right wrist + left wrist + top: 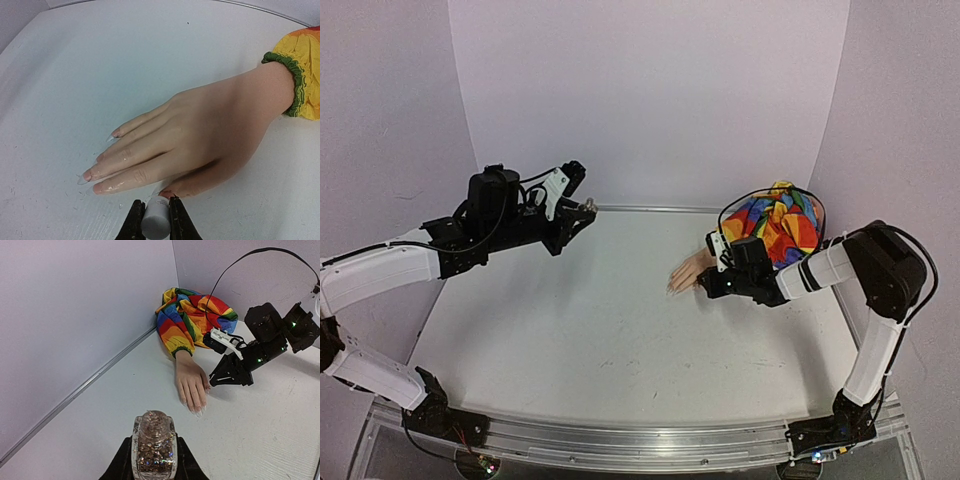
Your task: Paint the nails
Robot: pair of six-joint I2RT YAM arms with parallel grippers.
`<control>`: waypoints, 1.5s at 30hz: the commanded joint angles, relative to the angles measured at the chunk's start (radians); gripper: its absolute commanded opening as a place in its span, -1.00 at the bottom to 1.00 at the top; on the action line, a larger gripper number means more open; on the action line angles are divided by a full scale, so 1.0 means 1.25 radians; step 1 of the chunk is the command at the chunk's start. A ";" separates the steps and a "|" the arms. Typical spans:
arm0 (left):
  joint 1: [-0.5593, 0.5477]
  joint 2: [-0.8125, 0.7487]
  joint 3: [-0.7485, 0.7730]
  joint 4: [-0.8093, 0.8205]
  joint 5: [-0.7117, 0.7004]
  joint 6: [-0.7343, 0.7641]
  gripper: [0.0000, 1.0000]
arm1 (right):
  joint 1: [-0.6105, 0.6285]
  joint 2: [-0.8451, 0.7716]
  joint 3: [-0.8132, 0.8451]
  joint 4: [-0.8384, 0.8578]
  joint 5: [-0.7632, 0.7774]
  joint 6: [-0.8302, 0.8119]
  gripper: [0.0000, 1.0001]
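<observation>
On the surface [570, 330], near the far right corner, the mannequin hand [210, 130] lies loose, so if my right claw [155, 210] pushes too hard it could slide and paint would smear on the skin. My left claw [154, 462], held up by the far left corner, is shut on a glitter bottle [154, 440] that could spill if it tips. The right claw pinches a small white cap [156, 223], and the nails [88, 176] lie just ahead of it, toward the middle of the surface.
</observation>
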 commanded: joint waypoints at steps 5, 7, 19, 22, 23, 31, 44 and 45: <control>0.005 -0.026 0.005 0.053 0.012 0.008 -1.00 | 0.007 0.012 0.033 0.023 -0.004 -0.003 -1.00; 0.006 -0.026 0.004 0.053 0.012 0.008 -1.00 | 0.007 0.012 0.034 0.023 -0.006 -0.003 -1.00; 0.006 -0.025 0.004 0.053 0.013 0.008 -1.00 | 0.009 0.027 0.042 0.023 -0.015 -0.003 -1.00; 0.007 -0.025 0.004 0.053 0.013 0.009 -1.00 | 0.010 0.029 0.044 0.023 -0.019 -0.003 -1.00; 0.007 -0.025 0.004 0.053 0.013 0.008 -1.00 | 0.012 0.029 0.045 0.023 -0.020 -0.003 -1.00; 0.009 -0.025 0.004 0.053 0.015 0.009 -1.00 | 0.015 0.031 0.044 0.023 -0.022 -0.002 -1.00; 0.010 -0.024 0.005 0.053 0.017 0.009 -1.00 | 0.021 0.008 0.027 0.023 -0.022 0.006 -1.00; 0.011 -0.024 0.004 0.053 0.017 0.008 -1.00 | 0.022 0.005 0.023 0.022 -0.020 0.007 -1.00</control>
